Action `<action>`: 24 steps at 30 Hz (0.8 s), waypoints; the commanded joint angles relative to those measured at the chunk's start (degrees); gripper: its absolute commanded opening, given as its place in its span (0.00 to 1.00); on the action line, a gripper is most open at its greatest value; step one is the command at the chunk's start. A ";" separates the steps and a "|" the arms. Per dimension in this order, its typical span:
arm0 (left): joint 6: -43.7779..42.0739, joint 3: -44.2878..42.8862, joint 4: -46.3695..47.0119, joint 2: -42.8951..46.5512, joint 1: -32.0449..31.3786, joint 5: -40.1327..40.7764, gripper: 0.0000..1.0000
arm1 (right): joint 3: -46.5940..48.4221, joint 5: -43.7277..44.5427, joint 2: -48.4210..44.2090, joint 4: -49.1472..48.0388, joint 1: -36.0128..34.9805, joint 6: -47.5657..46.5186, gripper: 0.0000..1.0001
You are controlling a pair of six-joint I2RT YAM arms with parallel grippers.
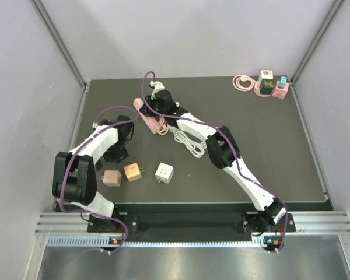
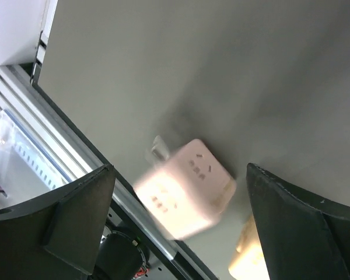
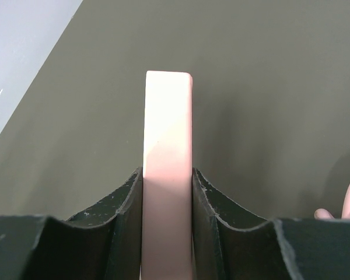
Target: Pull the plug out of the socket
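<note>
A pink power strip (image 1: 147,115) lies on the dark table at centre left. My right gripper (image 1: 161,104) is shut on it; in the right wrist view the strip (image 3: 167,116) stands edge-on between the two fingers of the gripper (image 3: 167,175). A coiled pink cable (image 1: 188,142) runs from the strip's near end. Its plug is hidden under the right wrist. My left gripper (image 1: 118,153) is open and empty, just left of the strip. In its own view the gripper (image 2: 179,169) frames a pinkish tan cube socket (image 2: 184,186).
Three loose cubes lie in a row near the front: pinkish tan (image 1: 111,178), orange-tan (image 1: 133,172), white (image 1: 164,171). A coiled pink cable (image 1: 241,82) and small coloured adapters (image 1: 272,86) sit at the back right. White walls enclose the table.
</note>
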State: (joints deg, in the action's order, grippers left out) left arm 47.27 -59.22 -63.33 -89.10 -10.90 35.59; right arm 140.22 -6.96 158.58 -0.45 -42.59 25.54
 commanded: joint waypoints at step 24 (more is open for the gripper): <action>-11.41 4.38 19.39 43.12 0.00 -29.81 0.98 | -7.32 -4.03 -23.04 16.33 2.77 -5.24 0.89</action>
State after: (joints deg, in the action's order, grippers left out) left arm 35.51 -56.01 -47.59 -47.18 -10.90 8.97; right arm 134.78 -10.46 147.22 11.18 -40.03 22.83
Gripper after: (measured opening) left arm 0.982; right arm 0.881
